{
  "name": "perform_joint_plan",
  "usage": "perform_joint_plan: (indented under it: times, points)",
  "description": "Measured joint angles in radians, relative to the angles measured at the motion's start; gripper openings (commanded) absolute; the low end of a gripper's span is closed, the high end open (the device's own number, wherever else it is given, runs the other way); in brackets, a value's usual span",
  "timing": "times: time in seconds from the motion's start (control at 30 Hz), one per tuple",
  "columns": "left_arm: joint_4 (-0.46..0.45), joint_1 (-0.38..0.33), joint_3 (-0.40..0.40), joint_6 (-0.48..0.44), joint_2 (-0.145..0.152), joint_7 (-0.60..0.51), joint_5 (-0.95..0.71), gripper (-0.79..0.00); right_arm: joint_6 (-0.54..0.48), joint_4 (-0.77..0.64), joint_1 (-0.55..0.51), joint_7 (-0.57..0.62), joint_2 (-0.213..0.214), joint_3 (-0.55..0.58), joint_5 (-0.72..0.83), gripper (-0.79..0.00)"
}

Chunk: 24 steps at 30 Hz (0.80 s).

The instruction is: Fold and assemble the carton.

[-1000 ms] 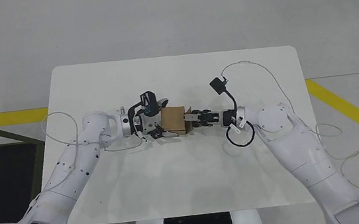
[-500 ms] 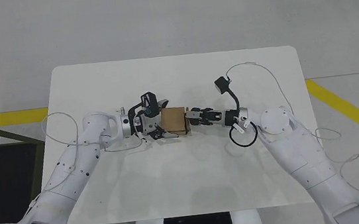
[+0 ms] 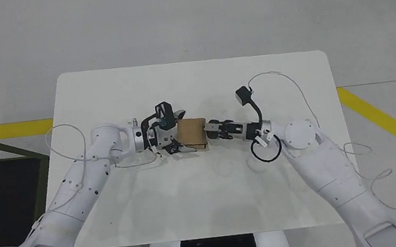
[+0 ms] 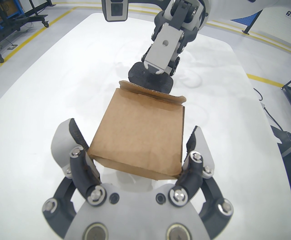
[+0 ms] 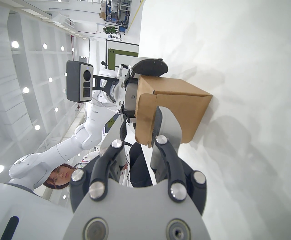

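Holding the carton point(image 3: 190, 133) near the middle of the table point(image 3: 106, 90). Top view: it is held in the air between my two pincers, well clear of every edge. Left pincer point(image 3: 176, 136) is on its left end and right pincer point(image 3: 211, 131) touches its right end. The two point at each other along the table's length.

Left wrist view: left pincer point(image 4: 134, 127) is wide open around the carton point(image 4: 141, 138), one finger point(image 4: 77, 136) against each side wall at the near corners. The top face is closed and flat. At the far end a flap point(image 4: 154, 94) stands a little proud, its edge slightly crumpled. Right pincer point(image 4: 151, 78) is just behind that flap. Its black pad is touching it or just off it, can't tell which.

Right wrist view: right pincer point(image 5: 141, 118) is released, fingers apart. The finger point(image 5: 168, 127) nearer the table lies across the carton's end face. The other sits above the level of the top face, with a sliver of gap to the cardboard. The carton point(image 5: 179, 100) is held above the table. Left pincer's pad point(image 5: 150, 67) presses on one side wall.
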Motion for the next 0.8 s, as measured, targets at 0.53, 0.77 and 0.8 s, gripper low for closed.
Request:
perform_joint_plan:
  times: [0.53,0.77,0.8]
  points:
    - [-0.01,0.009,-0.003,0.0,0.002,-0.003,0.002,0.0,0.044,-0.011,-0.001,0.018,0.01,0.012,-0.08,-0.588]
    - [-0.014,0.01,-0.001,0.0,0.004,-0.005,0.002,0.0,0.072,-0.036,-0.008,0.025,0.016,0.02,-0.115,-0.591]
    - [-0.015,0.01,0.0,0.0,0.004,-0.005,0.002,0.0,0.078,-0.04,-0.007,0.027,0.017,0.02,-0.124,-0.591]
